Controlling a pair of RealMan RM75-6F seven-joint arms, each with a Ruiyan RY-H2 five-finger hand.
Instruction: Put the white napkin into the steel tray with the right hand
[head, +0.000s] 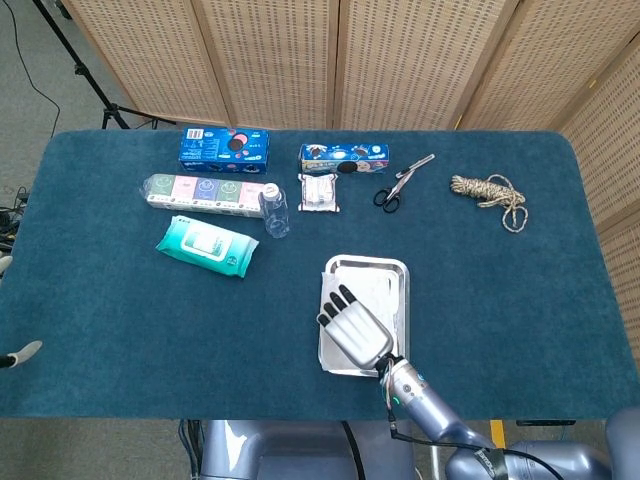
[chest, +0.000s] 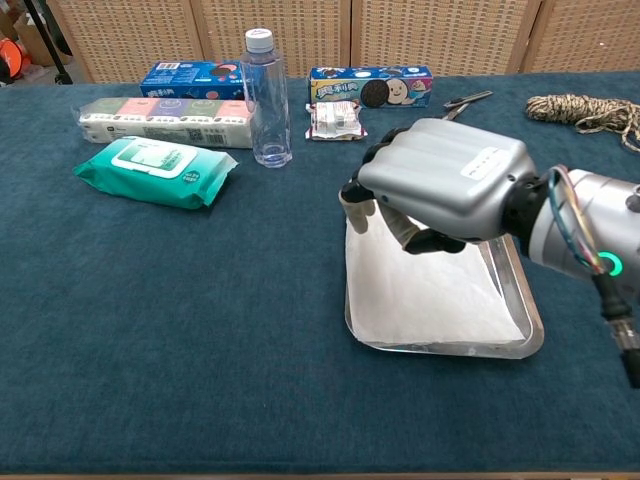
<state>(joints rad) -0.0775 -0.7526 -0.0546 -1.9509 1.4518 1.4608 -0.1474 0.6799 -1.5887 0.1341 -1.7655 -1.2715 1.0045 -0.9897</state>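
Note:
The steel tray (head: 368, 262) (chest: 523, 318) sits on the blue table near its front edge. The white napkin (head: 378, 292) (chest: 430, 295) lies flat inside it, its left edge over the tray's left rim. My right hand (head: 352, 325) (chest: 440, 180) hovers over the tray's far-left part, palm down and fingers apart, curled down toward the napkin's far-left corner and gripping nothing. It hides the tray's far rim in the chest view. Of the left hand (head: 20, 354), only a small grey tip shows at the head view's left edge.
A clear bottle (head: 273, 210) (chest: 266, 95) and a green wipes pack (head: 207, 245) (chest: 155, 170) stand left of the tray. Behind are a tissue pack row (head: 205, 190), two cookie boxes (head: 225, 146) (head: 344, 156), a snack packet (head: 320, 192), scissors (head: 400, 182) and rope (head: 490, 195).

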